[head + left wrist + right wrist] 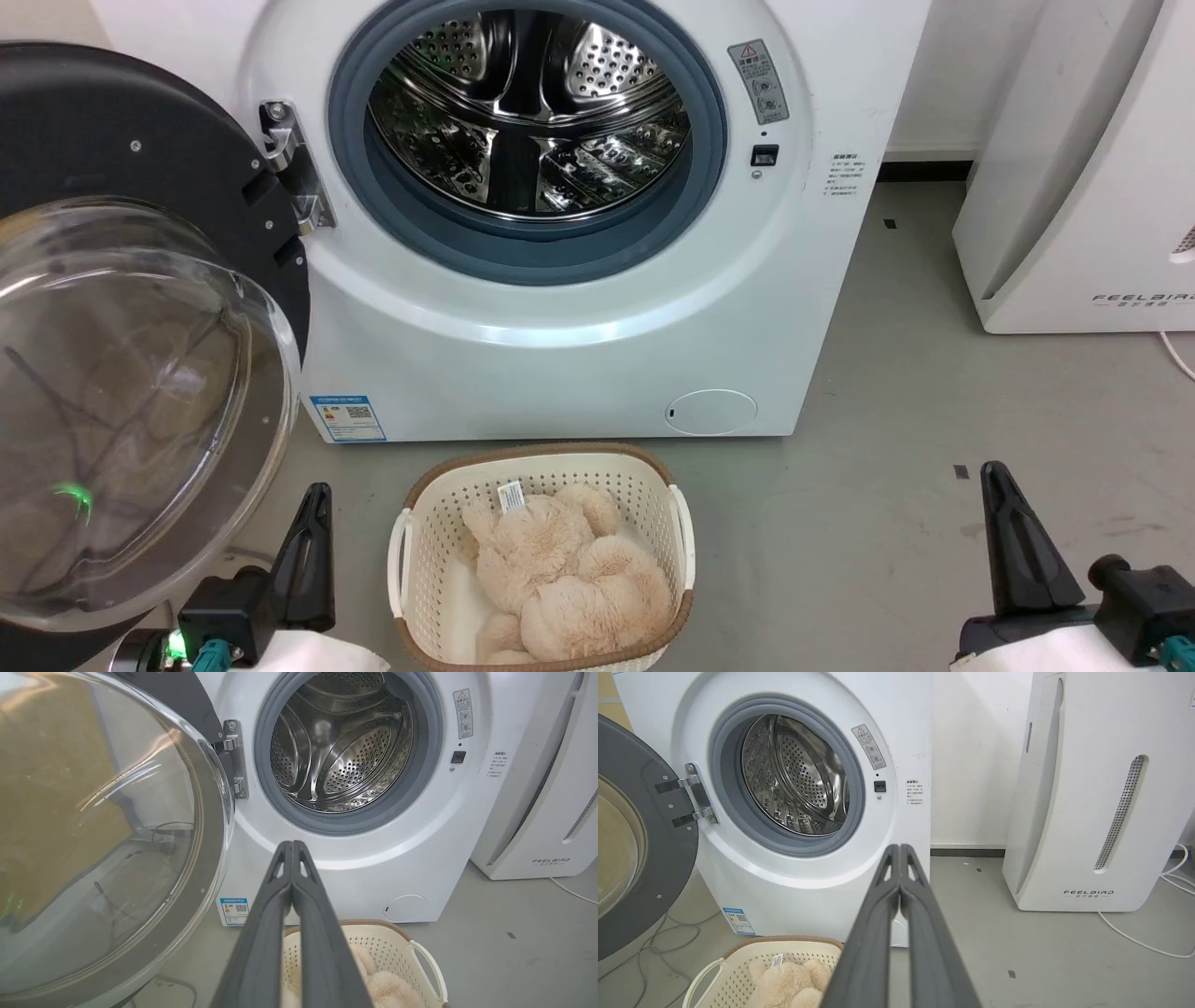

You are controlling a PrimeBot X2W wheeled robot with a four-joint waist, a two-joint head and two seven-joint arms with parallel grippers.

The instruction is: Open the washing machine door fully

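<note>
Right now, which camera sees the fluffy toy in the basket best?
Head view: the fluffy toy lies almost whole in the basket. The left wrist view has the left pincer covering part; the right wrist view's edge cuts it off.

The door point(140, 121) runs off the left edge in the head view, and its lower rim drops out at the bottom too. Whatever sits behind its glass bowl point(140, 401) is just smeared reflections and dark lines, can't say what. The washing machine point(560, 373) loses its top to the frame. The warning sticker point(758, 82), the blue label point(347, 418) and the small print point(845, 175) on its front are too tiny to read. The basket point(439, 504) gets clipped at the bottom, and the white appliance point(1074, 187) at the right.
</note>
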